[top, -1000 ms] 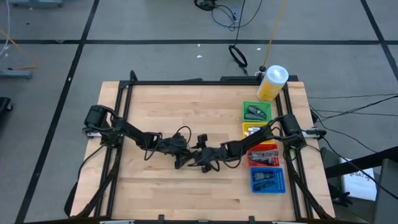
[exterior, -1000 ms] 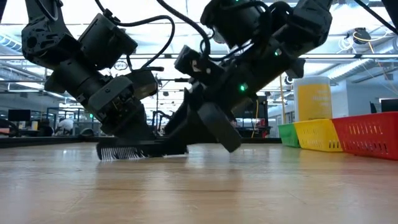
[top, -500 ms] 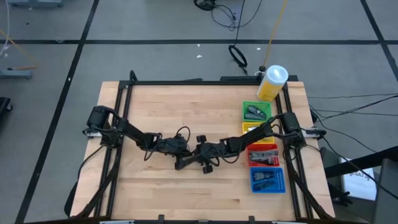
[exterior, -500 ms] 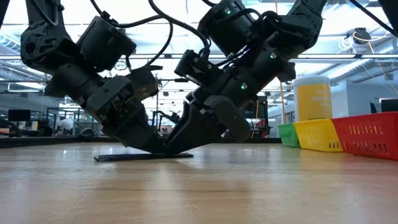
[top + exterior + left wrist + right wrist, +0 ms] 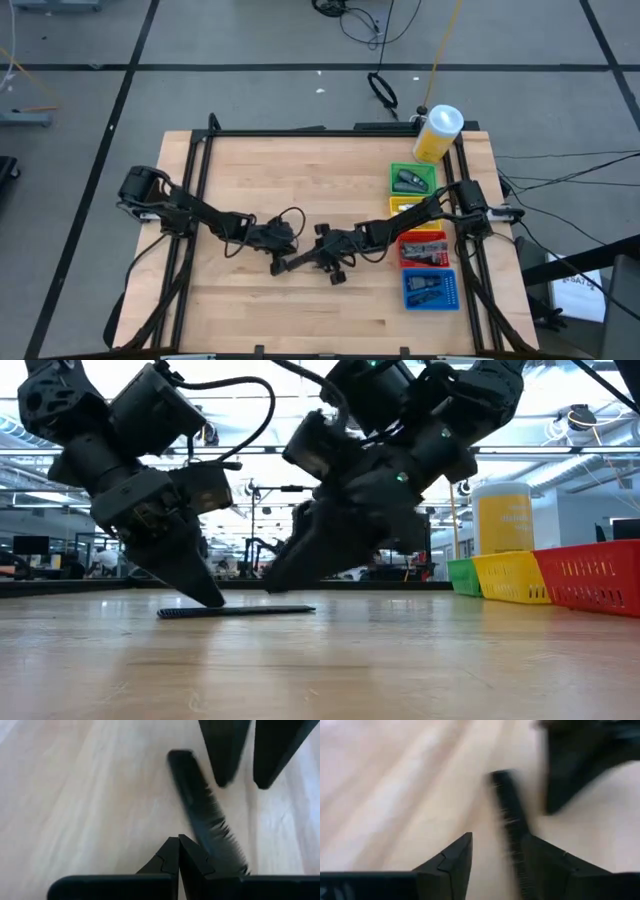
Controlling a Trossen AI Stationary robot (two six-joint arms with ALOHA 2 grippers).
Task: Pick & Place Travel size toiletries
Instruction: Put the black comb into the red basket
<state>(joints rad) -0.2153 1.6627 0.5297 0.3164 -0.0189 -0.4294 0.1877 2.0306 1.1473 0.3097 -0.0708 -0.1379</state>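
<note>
A black comb (image 5: 301, 262) (image 5: 237, 611) lies flat on the wood between my two grippers. My left gripper (image 5: 277, 266) (image 5: 178, 846) is shut, its tips down at the comb's toothed end (image 5: 226, 851). My right gripper (image 5: 319, 262) (image 5: 496, 856) is open and low over the comb's other half; the comb (image 5: 508, 812) runs between its fingers, close along one of them. More small toiletries lie in the green tray (image 5: 412, 168), the red tray (image 5: 423, 262) and the blue tray (image 5: 448, 291). My left gripper's shut tips (image 5: 213, 599) stand right at the comb's toothed end; I cannot tell whether they touch it. My right gripper has the comb lying along the inner side of one finger (image 5: 547, 862); I cannot tell whether that finger touches it.
Four trays stand in a row along the table's right edge, a yellow tray (image 5: 396, 207) among them. A big yellow bottle with a white cap (image 5: 437, 132) stands at the far right corner. Bare wood lies left of, near and far of the grippers.
The comb, a second ago up on its teeth between the grippers, now lies flat on the table. My left gripper has drawn back a little toward the table's left.
</note>
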